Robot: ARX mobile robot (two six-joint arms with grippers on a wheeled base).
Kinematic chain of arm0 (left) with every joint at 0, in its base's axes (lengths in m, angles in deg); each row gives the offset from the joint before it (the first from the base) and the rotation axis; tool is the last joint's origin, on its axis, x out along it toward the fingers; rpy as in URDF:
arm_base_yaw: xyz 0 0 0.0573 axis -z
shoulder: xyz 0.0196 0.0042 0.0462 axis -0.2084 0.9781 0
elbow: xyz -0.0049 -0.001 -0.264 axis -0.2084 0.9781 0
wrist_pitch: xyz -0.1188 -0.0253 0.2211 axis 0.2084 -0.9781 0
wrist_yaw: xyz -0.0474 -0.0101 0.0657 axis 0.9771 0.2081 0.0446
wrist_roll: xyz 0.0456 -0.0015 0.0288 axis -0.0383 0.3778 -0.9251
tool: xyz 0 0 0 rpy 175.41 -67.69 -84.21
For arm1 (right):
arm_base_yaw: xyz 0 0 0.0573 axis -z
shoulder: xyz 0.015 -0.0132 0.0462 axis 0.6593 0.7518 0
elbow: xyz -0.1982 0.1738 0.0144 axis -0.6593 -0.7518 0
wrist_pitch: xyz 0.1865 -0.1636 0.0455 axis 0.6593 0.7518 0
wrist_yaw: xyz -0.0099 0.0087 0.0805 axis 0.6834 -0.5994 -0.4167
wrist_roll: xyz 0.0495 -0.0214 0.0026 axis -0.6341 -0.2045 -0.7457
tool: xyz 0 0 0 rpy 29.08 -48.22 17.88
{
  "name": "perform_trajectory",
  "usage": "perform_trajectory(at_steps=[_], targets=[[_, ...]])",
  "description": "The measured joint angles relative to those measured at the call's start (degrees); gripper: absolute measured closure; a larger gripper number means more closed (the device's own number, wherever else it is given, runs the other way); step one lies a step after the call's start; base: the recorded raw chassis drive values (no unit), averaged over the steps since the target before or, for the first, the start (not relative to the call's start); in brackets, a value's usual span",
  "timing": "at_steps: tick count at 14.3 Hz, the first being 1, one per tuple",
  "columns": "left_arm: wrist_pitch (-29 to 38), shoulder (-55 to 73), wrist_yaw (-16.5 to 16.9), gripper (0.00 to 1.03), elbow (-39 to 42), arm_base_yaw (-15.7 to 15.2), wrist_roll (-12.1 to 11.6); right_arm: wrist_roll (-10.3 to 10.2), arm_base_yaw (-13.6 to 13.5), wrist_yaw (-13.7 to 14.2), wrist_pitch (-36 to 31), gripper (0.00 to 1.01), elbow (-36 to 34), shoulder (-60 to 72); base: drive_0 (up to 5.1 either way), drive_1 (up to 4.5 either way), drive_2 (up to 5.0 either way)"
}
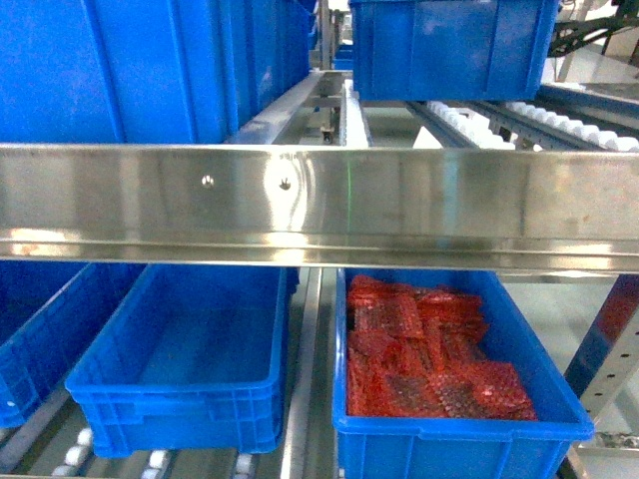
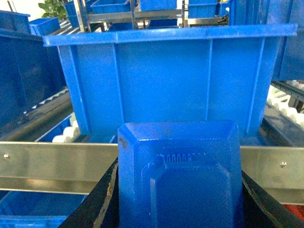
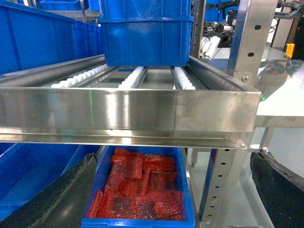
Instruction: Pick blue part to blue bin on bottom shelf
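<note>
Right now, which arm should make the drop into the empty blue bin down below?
Left. Its gripper is shut on the blue part, and the empty blue bin lies on that side. The right gripper is open, in front of the bin of red packets.

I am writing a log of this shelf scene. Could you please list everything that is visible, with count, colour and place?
Steel shelf lip: one, shiny silver, across the middle of the head view.
Empty blue bin: one, lower level, left of centre.
Blue bin with red packets: one, lower level, to the right of the empty one.
Red packets: many, red, piled inside that bin.
Upper blue bins: several, standing on the roller level above.
White rollers: rows, on the upper tracks.
Blue part: one, held in front of the lip, left wrist view.
Left end effector: black fingers on both sides of the part.
Right end effector: black fingers apart, nothing between them.
</note>
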State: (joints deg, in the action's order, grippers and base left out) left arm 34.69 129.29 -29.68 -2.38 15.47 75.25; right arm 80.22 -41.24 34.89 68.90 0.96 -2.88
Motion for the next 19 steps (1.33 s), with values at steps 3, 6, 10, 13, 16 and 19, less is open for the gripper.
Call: perform_trajectory(at_steps=[3, 6, 10, 13, 16, 19], targets=[[0.1, 0.0, 0.0, 0.59, 0.0, 0.0, 0.0, 0.1, 0.0, 0.0, 0.1, 0.03, 0.0, 0.0, 0.0, 0.00, 0.0], [0.0, 0.0, 0.0, 0.59, 0.0, 0.0, 0.0, 0.0, 0.0, 0.0, 0.2, 0.03, 0.0, 0.0, 0.0, 0.00, 0.0], [0.0, 0.0, 0.0, 0.59, 0.0, 0.0, 0.0, 0.0, 0.0, 0.0, 0.1, 0.03, 0.0, 0.0, 0.0, 0.00, 0.0], [0.0, 0.0, 0.0, 0.59, 0.0, 0.0, 0.0, 0.0, 0.0, 0.0, 0.2, 0.03, 0.0, 0.0, 0.0, 0.00, 0.0], [0.0, 0.0, 0.0, 0.59, 0.0, 0.0, 0.0, 0.0, 0.0, 0.0, 0.1, 0.03, 0.0, 0.0, 0.0, 0.00, 0.0], [-0.3, 0.0, 0.0, 0.59, 0.0, 0.0, 0.0, 0.0, 0.0, -0.1, 0.2, 0.03, 0.0, 0.0, 0.0, 0.00, 0.0]])
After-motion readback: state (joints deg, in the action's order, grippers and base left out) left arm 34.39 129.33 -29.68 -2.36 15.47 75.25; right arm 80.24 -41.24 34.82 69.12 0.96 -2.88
